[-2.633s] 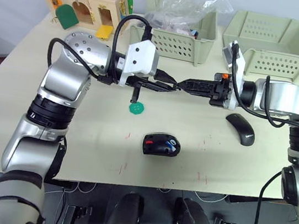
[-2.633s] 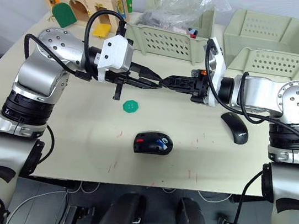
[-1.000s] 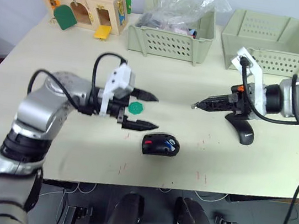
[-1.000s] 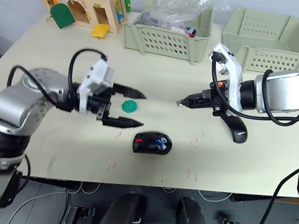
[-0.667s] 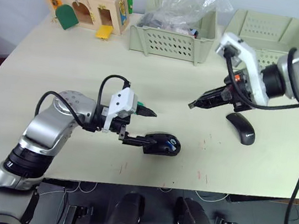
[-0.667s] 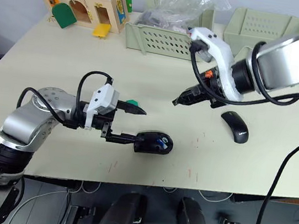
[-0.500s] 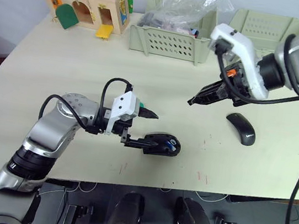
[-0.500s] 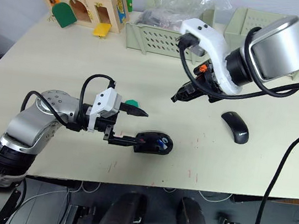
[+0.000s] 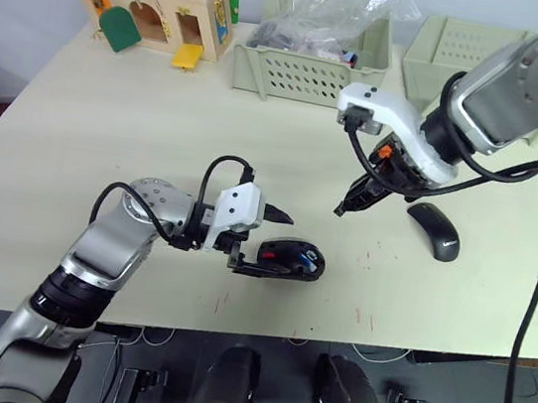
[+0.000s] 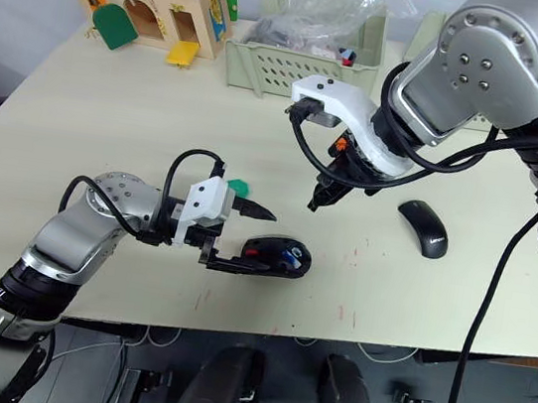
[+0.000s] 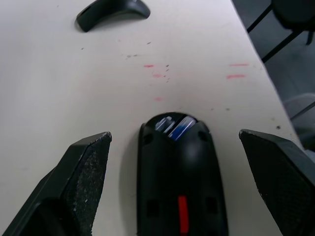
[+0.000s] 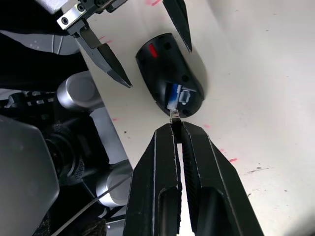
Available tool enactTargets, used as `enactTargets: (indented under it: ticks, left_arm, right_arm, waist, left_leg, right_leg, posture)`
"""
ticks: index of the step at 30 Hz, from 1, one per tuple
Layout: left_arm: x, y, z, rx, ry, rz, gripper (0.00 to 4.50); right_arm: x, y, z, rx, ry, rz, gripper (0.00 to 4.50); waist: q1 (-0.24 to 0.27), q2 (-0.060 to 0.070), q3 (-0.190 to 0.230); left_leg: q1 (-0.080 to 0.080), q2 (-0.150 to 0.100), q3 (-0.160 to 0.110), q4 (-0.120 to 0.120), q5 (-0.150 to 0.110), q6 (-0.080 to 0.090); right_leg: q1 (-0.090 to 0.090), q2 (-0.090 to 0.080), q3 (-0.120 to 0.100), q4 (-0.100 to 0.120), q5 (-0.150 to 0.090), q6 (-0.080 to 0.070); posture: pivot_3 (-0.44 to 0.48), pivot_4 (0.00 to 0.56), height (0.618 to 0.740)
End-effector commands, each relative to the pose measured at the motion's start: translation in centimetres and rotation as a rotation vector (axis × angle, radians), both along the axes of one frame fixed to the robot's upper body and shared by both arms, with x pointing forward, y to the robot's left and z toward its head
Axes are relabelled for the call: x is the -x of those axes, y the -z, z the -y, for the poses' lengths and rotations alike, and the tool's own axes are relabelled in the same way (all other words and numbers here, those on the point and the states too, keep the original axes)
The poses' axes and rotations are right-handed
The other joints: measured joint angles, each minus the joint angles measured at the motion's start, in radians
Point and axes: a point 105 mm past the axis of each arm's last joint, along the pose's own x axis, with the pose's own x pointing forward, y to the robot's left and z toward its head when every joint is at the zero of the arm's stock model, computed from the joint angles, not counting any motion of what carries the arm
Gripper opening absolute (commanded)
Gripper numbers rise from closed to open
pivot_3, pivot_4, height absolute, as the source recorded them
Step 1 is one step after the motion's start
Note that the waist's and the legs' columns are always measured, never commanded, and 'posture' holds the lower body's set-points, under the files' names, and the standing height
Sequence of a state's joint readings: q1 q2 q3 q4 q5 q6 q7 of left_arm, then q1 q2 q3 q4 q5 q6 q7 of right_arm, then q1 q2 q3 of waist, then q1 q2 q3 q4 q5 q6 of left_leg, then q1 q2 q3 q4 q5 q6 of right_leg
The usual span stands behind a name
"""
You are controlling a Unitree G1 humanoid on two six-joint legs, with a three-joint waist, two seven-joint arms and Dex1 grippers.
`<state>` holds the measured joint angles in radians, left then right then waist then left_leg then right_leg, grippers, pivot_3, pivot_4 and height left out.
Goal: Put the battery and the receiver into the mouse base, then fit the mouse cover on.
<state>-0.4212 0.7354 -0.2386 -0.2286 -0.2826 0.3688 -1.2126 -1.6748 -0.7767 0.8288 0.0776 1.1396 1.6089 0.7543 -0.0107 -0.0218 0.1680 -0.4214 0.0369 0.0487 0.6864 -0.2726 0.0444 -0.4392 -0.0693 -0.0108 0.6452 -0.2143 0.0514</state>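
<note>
On the counter [image 9: 109, 129]:
Mouse base [image 9: 291, 262]: black, red inside, blue battery [image 11: 180, 127] seated.
Left hand [image 9: 266, 238]: apart, straddling it.
Right hand [image 12: 177, 129]: together on a tiny receiver [image 12: 173, 113].
Writing: "Lenovo" on the mouse cover.

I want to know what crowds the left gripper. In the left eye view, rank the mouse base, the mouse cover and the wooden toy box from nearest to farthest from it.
From the left gripper:
1. mouse base, between its open fingers.
2. mouse cover, off toward the robot's right.
3. wooden toy box, far left corner of the table.

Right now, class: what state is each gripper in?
Left gripper: open, one finger either side of the mouse base.
Right gripper: shut on a tiny silvery piece, probably the receiver.
</note>
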Motion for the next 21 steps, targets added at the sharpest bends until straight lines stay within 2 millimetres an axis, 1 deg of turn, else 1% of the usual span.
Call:
enactTargets:
  ticks: [1, 9, 21]
  left_arm:
    - [0.1, 0.2, 0.5, -0.019, 0.022, 0.046, 4.43]
    - [-0.1, 0.8, 0.9, -0.05, 0.034, 0.069, 4.43]
    - [-0.3, 1.7, 1.0, -0.082, 0.025, 0.08, 4.43]
  right_arm:
    - [-0.2, -0.1, 0.1, 0.004, 0.002, 0.011, 0.0]
    - [-0.6, 1.2, -0.1, 0.048, -0.013, 0.026, 0.0]
    - [-0.5, 1.6, -0.7, 0.042, -0.039, 0.01, 0.0]
  waist:
    - [0.0, 0.0, 0.0]
    - [-0.001, 0.0, 0.0]
    - [-0.001, 0.0, 0.0]
  left_leg:
    - [0.0, 0.0, 0.0, 0.0, 0.0, 0.0]
    - [0.0, 0.0, 0.0, 0.0, 0.0, 0.0]
    - [0.0, 0.0, 0.0, 0.0, 0.0, 0.0]
  right_leg:
    - [0.0, 0.0, 0.0, 0.0, 0.0, 0.0]
    - [0.0, 0.0, 0.0, 0.001, 0.0, 0.0]
    - [0.0, 0.0, 0.0, 0.002, 0.0, 0.0]
  posture:
    - [0.0, 0.15, 0.74]
    - [0.0, 0.15, 0.74]
    - [0.0, 0.15, 0.74]
